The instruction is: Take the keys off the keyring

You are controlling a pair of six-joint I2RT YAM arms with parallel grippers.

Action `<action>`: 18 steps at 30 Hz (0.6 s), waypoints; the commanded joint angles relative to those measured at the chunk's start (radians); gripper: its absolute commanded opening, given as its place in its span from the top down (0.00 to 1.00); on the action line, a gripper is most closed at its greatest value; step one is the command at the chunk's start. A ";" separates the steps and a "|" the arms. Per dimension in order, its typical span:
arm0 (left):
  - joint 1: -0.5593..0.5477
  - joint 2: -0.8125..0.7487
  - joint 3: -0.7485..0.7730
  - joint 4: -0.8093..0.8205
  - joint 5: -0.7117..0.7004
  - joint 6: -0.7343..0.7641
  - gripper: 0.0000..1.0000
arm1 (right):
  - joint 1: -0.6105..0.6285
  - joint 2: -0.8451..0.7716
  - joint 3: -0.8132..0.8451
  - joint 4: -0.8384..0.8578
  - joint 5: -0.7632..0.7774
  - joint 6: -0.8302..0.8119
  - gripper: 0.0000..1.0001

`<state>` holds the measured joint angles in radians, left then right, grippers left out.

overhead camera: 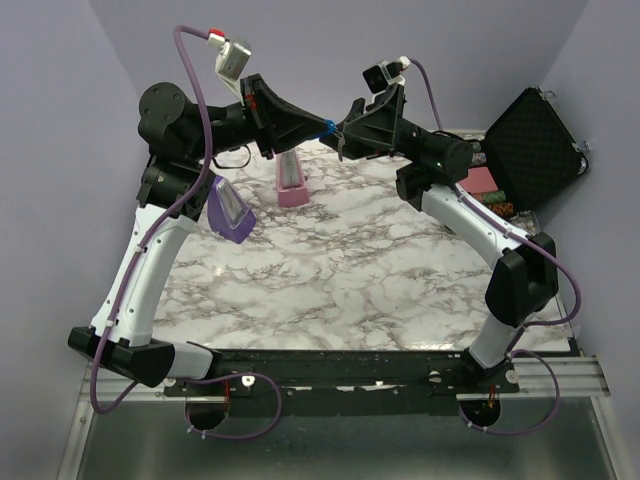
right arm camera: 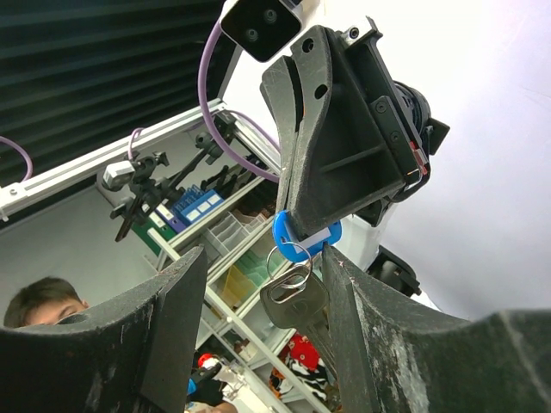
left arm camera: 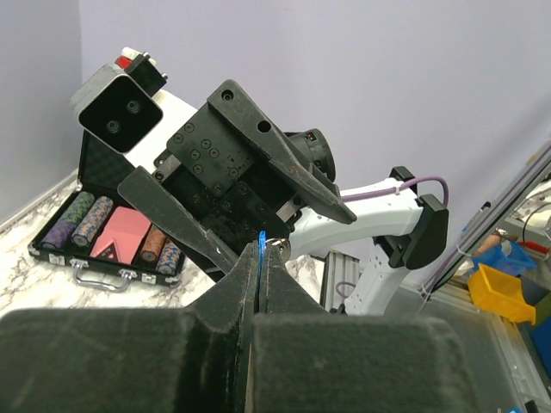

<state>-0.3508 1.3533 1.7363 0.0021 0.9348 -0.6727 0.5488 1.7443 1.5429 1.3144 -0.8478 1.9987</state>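
Keys [right arm camera: 293,301] dangle, grey metal under rounded blue plastic.

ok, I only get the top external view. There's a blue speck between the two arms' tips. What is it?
Observer: In the right wrist view it's a bright-blue plastic key tag. The left gripper has its jaws shut on it.
Operator: Anything hanging off it?
Observer: A thin metal ring, with a silver metal key dangling below it.
Operator: Is the right side gripping?
Observer: No. The right gripper has its jaws open, one on either side of the key.
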 commanded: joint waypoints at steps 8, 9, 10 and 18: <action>0.036 0.003 0.005 0.090 0.121 0.002 1.00 | 0.005 0.011 0.017 0.321 0.038 0.325 0.37; 0.036 0.004 0.005 0.090 0.121 0.002 1.00 | 0.007 0.014 0.017 0.319 0.038 0.325 0.37; 0.036 0.004 0.005 0.091 0.118 0.002 1.00 | 0.007 0.012 0.020 0.319 0.038 0.324 0.38; 0.039 0.000 -0.007 0.084 0.082 0.015 1.00 | 0.007 0.011 0.006 0.315 0.042 0.318 0.41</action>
<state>-0.3199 1.3552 1.7313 0.0647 1.0145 -0.6739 0.5488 1.7447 1.5429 1.3151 -0.8276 1.9987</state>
